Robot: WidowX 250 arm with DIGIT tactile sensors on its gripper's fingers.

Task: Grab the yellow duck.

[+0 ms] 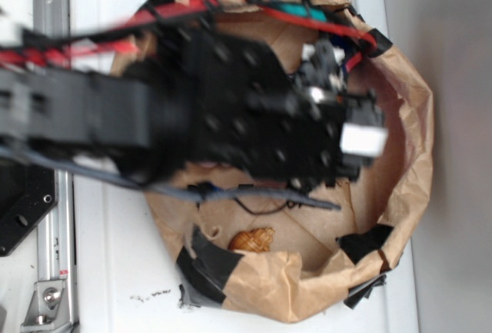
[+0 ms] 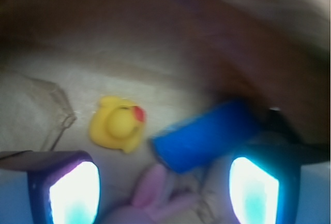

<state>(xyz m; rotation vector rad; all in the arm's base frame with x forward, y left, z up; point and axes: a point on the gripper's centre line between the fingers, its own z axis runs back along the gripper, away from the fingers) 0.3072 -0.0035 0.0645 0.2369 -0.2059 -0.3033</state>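
Open pincer (image 2: 164,190) fingers (image 2: 75,193) nearest, yellow duck (image 2: 118,124) beyond, left of centre

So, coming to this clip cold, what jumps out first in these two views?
In the exterior view, the black robot arm fills the frame, reaching from the left over a brown paper-lined basket with a ridged seashell near its lower rim. In the wrist view, the yellow duck lies on the paper floor ahead of the open gripper, toward its left finger, with a blue block beside it and a pink bunny between the fingers.
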